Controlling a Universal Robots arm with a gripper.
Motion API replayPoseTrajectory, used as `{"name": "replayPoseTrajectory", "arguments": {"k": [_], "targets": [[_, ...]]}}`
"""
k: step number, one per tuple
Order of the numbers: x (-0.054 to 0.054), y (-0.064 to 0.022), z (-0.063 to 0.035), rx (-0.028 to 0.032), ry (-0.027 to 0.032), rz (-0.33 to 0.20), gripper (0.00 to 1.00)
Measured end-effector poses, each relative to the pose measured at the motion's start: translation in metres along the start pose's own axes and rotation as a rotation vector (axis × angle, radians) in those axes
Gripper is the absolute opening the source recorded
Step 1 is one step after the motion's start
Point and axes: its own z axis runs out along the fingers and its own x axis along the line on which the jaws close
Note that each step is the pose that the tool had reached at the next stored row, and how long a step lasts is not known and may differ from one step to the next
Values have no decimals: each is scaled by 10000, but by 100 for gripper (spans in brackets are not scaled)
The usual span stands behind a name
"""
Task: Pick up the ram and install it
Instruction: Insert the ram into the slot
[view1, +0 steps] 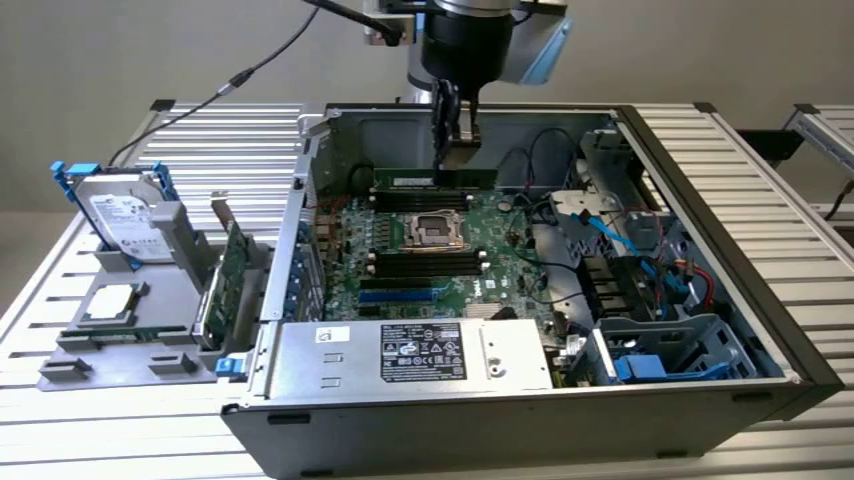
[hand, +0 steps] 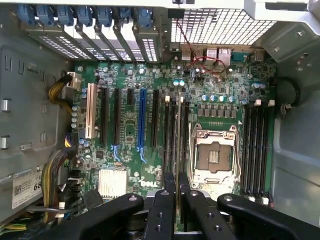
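Exterior view gives you the whole layout: the gripper (view1: 454, 150) hangs down into the open case (view1: 707, 190), clamped on the ram (view1: 434, 179), which it pinches by the upper edge near the middle. The ram stands on edge, its long axis running from the exterior view's left to its right, parallel to the memory slots. It sits over the far side of the motherboard (view1: 400, 275), just beyond the socket (view1: 434, 228). (You cannot tell from here whether its lower edge touches a slot.)

Wrist view adds what that one hides. You look down past the black fingers (hand: 162, 210), and the ram (hand: 178, 135) shows as a thin edge-on line between them, lined up lengthwise with the dark slots beside the socket. You also get a blue slot (hand: 141, 120), a row of blue latches (hand: 85, 15) at the case wall and yellow cables (hand: 55, 175).

Besides the motherboard, the case holds a power supply (view1: 414, 350) along the near edge and a drive cage (view1: 667, 350) at the near right, with blue cables (view1: 627, 250) beyond it. Outside the case, at the exterior view's left, a grey tray (view1: 67, 372) on the table (view1: 774, 170) holds a hard drive (view1: 123, 215) standing up, a chip (view1: 111, 303) lying flat and a green card (view1: 234, 270) on edge.
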Motion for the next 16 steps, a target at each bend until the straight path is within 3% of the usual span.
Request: {"name": "replayPoseTrajectory", "arguments": {"k": [6,16], "targets": [[63,-7,163,-7,-15,195,14],[60,-14,365,-5,-15,194,14]]}}
